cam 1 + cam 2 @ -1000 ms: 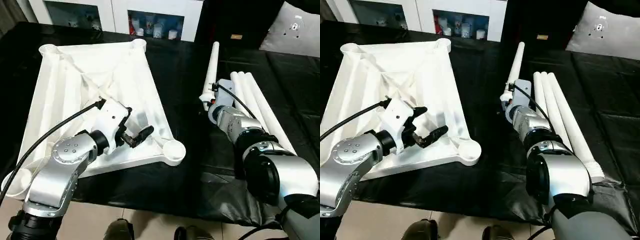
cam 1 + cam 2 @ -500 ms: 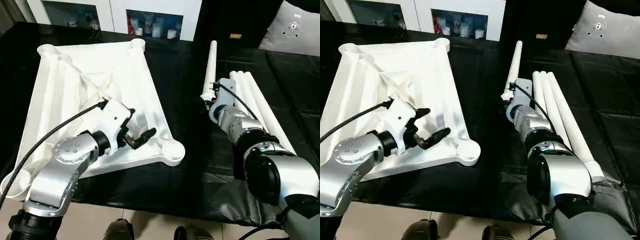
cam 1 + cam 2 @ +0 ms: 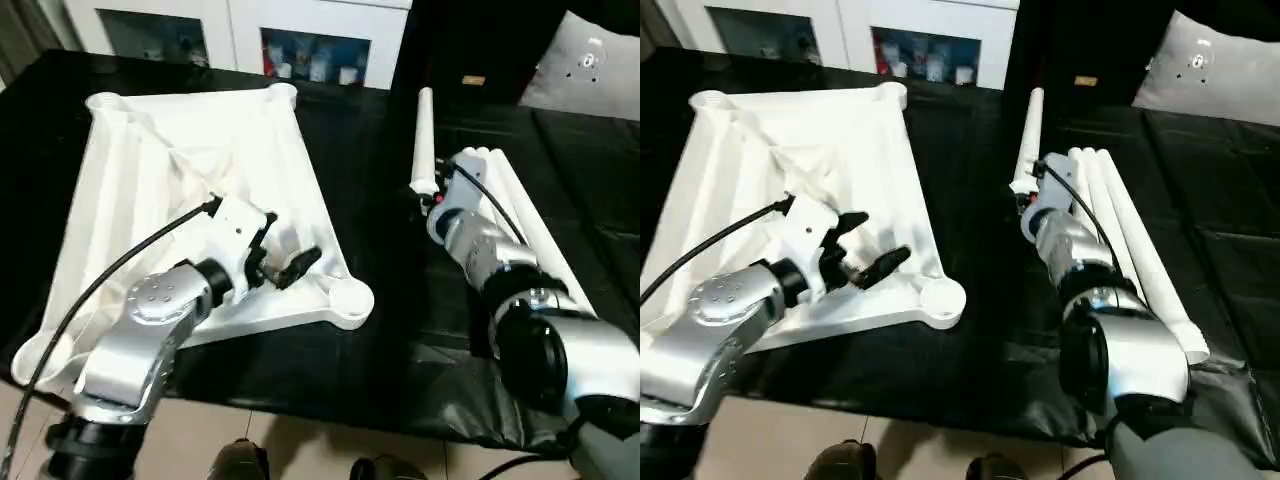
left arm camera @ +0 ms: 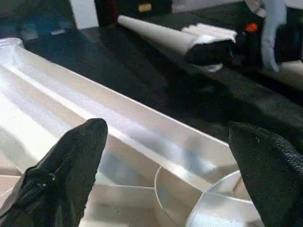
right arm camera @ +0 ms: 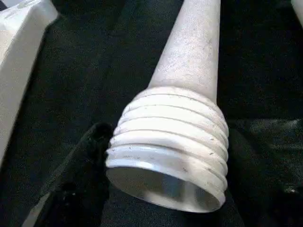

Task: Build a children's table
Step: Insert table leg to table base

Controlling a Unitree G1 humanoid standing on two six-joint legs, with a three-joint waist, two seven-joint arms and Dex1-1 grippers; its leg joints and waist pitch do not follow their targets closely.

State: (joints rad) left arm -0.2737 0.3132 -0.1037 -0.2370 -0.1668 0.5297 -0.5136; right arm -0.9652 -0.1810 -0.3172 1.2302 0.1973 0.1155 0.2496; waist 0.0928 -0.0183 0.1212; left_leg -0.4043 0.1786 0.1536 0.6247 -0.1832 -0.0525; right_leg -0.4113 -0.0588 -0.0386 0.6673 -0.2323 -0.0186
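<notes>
The table top (image 3: 190,190) is lying underside up on the black work table (image 3: 370,350), its nearest round corner socket (image 3: 345,298) empty. To the right of the top, one white leg (image 3: 1028,135) is lying apart from the three other legs (image 3: 1120,230), which are bunched together further right still. The threaded end of that single leg is bracketed by the right gripper (image 5: 165,189), one finger on each side; whether the thread is truly clamped or merely straddled cannot be told, so a lift made now could let the smooth tapered tube slip or swing out. If it is carried across to the top, the thread could be met crookedly by the socket and jammed. The left gripper (image 3: 285,262) is held wide open over the top beside that near socket, with nothing in it. Since the top is unrestrained, it could be pushed along the cloth when the leg is pressed in.
</notes>
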